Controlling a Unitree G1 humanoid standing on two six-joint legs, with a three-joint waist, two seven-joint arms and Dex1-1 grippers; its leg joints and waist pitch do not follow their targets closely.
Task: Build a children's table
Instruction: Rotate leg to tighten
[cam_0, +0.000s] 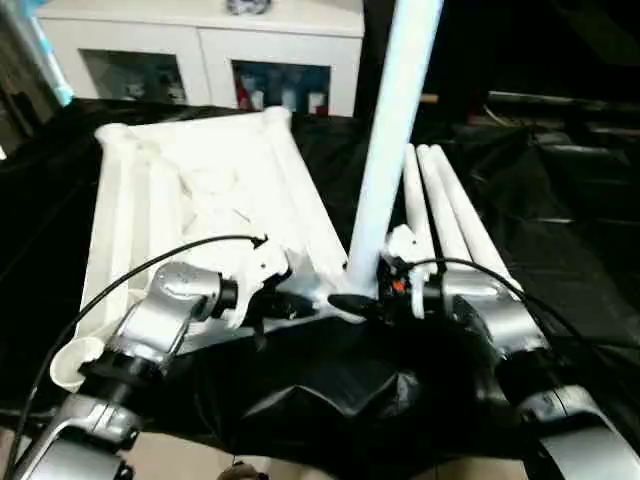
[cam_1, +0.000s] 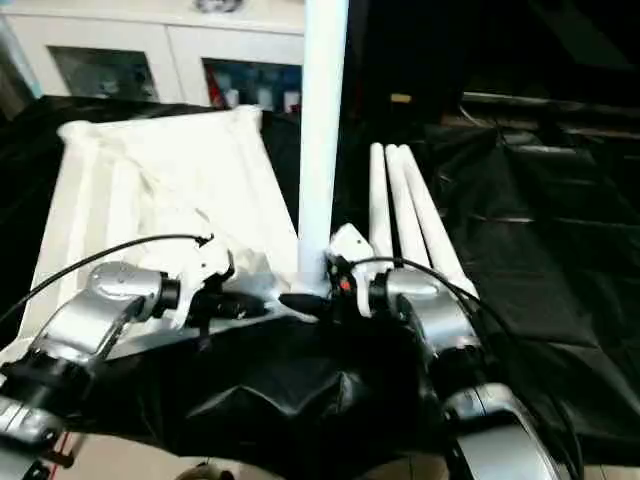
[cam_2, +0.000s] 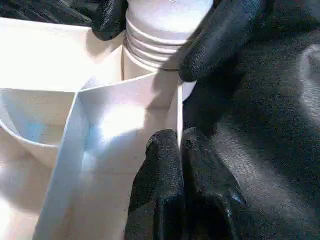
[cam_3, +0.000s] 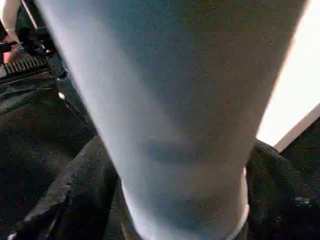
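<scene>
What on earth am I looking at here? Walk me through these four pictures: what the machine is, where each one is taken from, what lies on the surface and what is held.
This is a humanoid robot with two silver arms, each ending in two black fingers. Two pictures come from cameras in its head, looking down over its forearms. The other two come from cameras on its wrists.

On a black cloth lies a white plastic tabletop, ribbed underside up. Beside it lie spare white tube legs. A white cabinet stands behind.

The right gripper is closed around one leg, held upright at the tabletop's near corner socket. Its wrist picture shows that tube from very close.

The left gripper pinches the tabletop's edge by that corner. Its wrist picture shows the leg's ridged end at the socket.
</scene>
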